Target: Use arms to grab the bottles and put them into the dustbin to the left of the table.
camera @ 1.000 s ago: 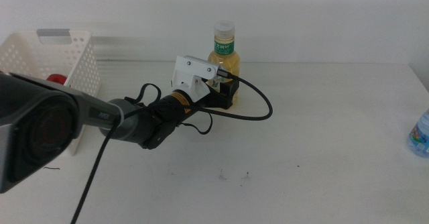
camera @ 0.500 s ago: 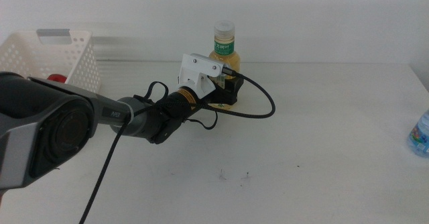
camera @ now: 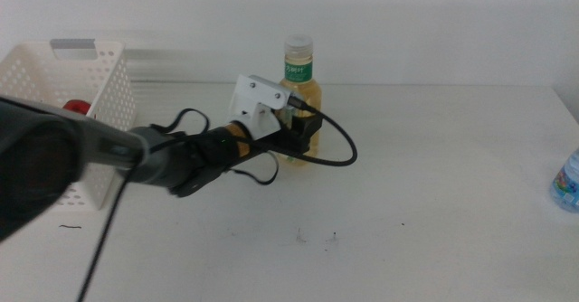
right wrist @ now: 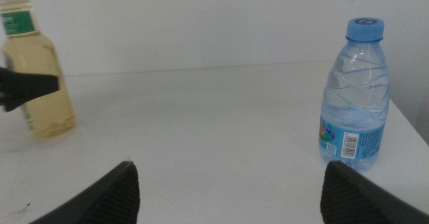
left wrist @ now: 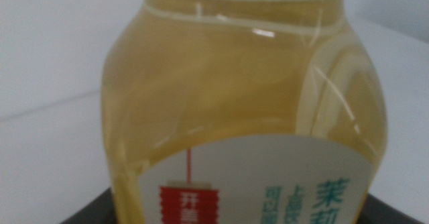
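The yellow drink bottle (camera: 299,89) with a white cap stands upright at the table's far middle and fills the left wrist view (left wrist: 241,117). My left gripper (camera: 300,136) comes in from the left and is shut on its lower body. The bottle also shows in the right wrist view (right wrist: 33,76), with a dark left jaw across it. The clear water bottle (camera: 567,183) with a blue cap stands at the table's right edge, also seen in the right wrist view (right wrist: 354,103). My right gripper (right wrist: 231,200) is open and empty, short of the water bottle. The red can (camera: 77,108) lies in the white dustbin (camera: 99,71).
The left arm's black cable (camera: 339,148) loops over the table (camera: 416,221) to the right of the yellow bottle. The dustbin stands at the table's far left. A few dark specks (camera: 317,239) mark the tabletop in front.
My left gripper has closed on the yellow bottle. The water bottle has not moved.
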